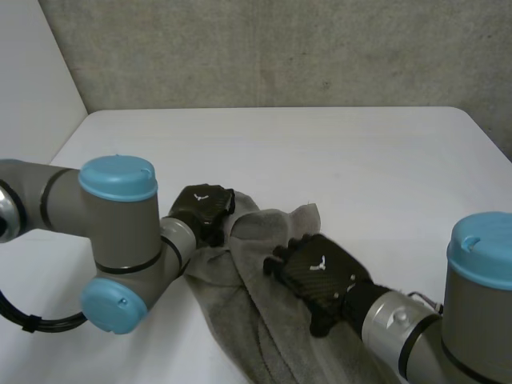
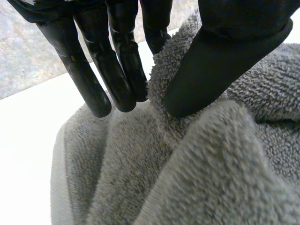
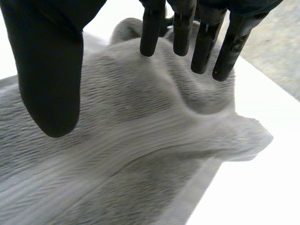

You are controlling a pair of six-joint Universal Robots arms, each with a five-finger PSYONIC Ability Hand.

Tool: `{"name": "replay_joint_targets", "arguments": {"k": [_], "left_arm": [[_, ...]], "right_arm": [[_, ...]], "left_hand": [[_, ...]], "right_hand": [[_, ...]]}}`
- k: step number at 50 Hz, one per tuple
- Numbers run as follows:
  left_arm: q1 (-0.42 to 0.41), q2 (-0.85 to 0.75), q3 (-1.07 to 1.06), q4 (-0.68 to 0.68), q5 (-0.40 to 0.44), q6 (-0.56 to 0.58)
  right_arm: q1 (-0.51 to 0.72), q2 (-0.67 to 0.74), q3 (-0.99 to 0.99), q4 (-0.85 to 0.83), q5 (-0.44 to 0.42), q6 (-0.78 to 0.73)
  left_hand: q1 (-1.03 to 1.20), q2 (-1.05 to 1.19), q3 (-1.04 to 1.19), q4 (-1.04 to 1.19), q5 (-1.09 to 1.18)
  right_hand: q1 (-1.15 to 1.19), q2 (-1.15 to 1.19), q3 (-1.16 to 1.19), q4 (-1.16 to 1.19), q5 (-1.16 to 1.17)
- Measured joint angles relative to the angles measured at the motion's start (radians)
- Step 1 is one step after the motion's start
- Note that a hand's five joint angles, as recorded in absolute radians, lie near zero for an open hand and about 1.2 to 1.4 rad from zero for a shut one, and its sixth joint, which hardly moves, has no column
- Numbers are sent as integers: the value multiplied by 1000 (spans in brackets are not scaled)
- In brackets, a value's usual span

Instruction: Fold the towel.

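A grey terry towel [image 1: 256, 320] lies bunched near the table's front, running from between the hands down to the near edge. My left hand [image 1: 204, 208] is at the towel's far left end. In the left wrist view a raised ridge of towel [image 2: 187, 178] is pinched between the thumb [image 2: 220, 61] and the straight fingers [image 2: 93, 79]. My right hand [image 1: 320, 276] hovers palm down over the towel's middle. There its fingers [image 3: 201, 42] are straight and spread from the thumb [image 3: 47, 70], with the fingertips at a hump of the towel [image 3: 140, 154].
The white table [image 1: 320, 152] stretches bare behind the towel to a grey wall. The left arm comes in from the left side and the right arm from the near right corner, close beside the towel.
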Motion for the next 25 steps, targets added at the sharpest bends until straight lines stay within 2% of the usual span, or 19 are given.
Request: {"name": "replay_joint_targets", "arguments": {"k": [1, 2, 4, 6, 9, 10, 13, 25], "left_arm": [[2, 9, -5, -2, 0, 0], [6, 37, -20, -6, 0, 0], [13, 70, -37, -8, 1, -1], [24, 115, -60, -10, 2, -1], [36, 151, -79, -11, 5, -2], [50, 190, -100, -11, 7, -3], [71, 245, -138, -11, 12, -5], [126, 345, -305, -10, 16, -2]], "right_arm": [[0, 0, -7, -3, 6, 2], [-2, 1, -32, -8, 19, 15], [-3, 4, -64, -10, 28, 34], [-5, 14, -117, -8, 33, 69], [-6, 26, -156, -5, 34, 95], [-6, 48, -208, 6, 32, 124], [-6, 108, -312, 41, 27, 165], [-11, 436, -695, 261, -43, 194]], "left_hand": [[-16, -18, -9, -9, -9], [-130, -118, -118, -118, -121], [-148, -139, -138, -138, -142], [-288, -287, -278, -278, -280], [-288, -287, -278, -278, -280], [-373, -372, -368, -368, -372], [-439, -436, -435, -435, -439], [-470, -468, -466, -467, -471]], "right_hand": [[0, 0, 0, 0, 0], [22, 14, 19, 20, 19], [37, 30, 33, 31, 31], [56, 50, 50, 50, 48], [62, 56, 54, 56, 53], [66, 57, 56, 58, 57], [67, 57, 56, 59, 60], [87, 63, 70, 78, 75]]}}
